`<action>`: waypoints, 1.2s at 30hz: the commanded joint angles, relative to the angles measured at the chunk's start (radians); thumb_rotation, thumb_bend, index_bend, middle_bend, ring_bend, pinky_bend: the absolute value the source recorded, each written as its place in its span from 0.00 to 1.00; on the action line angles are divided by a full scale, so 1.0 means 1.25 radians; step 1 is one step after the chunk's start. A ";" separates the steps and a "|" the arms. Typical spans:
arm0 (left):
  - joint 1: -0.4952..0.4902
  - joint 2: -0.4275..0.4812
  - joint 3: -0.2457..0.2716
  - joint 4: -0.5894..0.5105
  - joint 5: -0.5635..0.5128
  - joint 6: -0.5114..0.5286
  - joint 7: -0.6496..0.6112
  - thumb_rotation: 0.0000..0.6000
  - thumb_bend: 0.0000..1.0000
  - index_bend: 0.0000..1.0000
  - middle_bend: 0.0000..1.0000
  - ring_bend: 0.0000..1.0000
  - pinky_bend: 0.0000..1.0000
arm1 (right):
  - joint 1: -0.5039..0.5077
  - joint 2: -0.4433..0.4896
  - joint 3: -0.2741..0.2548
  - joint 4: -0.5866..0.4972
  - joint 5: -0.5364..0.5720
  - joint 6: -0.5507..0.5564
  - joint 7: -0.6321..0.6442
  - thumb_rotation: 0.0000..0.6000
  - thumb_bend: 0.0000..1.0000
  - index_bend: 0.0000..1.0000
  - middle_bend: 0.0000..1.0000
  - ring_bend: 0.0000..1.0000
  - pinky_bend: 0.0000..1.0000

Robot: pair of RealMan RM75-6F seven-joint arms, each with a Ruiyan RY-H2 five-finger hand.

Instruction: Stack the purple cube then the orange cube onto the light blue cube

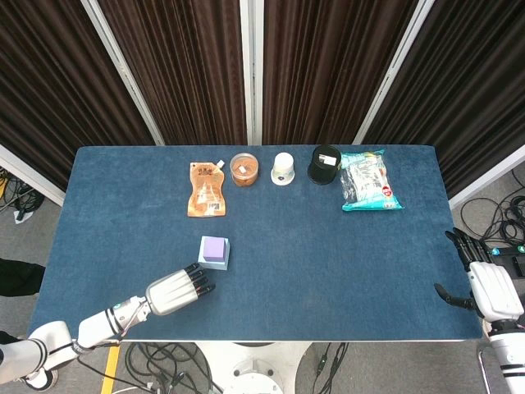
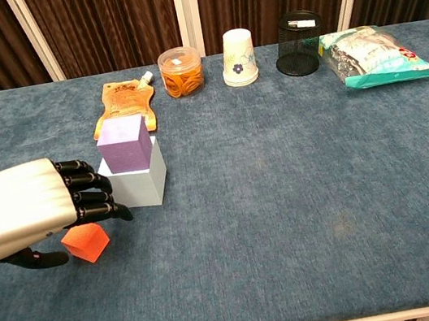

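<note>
The purple cube (image 2: 123, 143) (image 1: 215, 246) stands on the light blue cube (image 2: 138, 183) (image 1: 213, 261) at the table's front left. Just left of that stack, my left hand (image 2: 26, 213) (image 1: 174, 292) curls its fingers over the orange cube (image 2: 86, 243). The thumb is near the cube's left side, and the cube rests on the table, not yet pinched. In the head view the hand hides the orange cube. My right hand (image 1: 484, 287) hangs off the table's right edge, fingers apart, holding nothing.
Along the far side stand an orange pouch (image 2: 126, 103), a clear jar of snacks (image 2: 181, 71), a paper cup (image 2: 238, 57), a black mesh cup (image 2: 297, 32) and a teal snack bag (image 2: 374, 56). The blue table (image 2: 303, 195) stretches right of the stack.
</note>
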 commanded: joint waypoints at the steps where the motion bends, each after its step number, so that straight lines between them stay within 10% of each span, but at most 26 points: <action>1: 0.001 -0.006 0.002 0.006 -0.001 0.002 -0.004 1.00 0.23 0.31 0.51 0.30 0.32 | 0.000 0.000 0.000 0.000 0.001 0.000 -0.001 1.00 0.18 0.00 0.01 0.00 0.00; 36: 0.031 0.021 0.011 -0.004 -0.030 0.058 -0.030 1.00 0.34 0.36 0.58 0.33 0.34 | 0.002 0.001 0.003 0.003 0.009 -0.003 0.004 1.00 0.18 0.00 0.01 0.00 0.00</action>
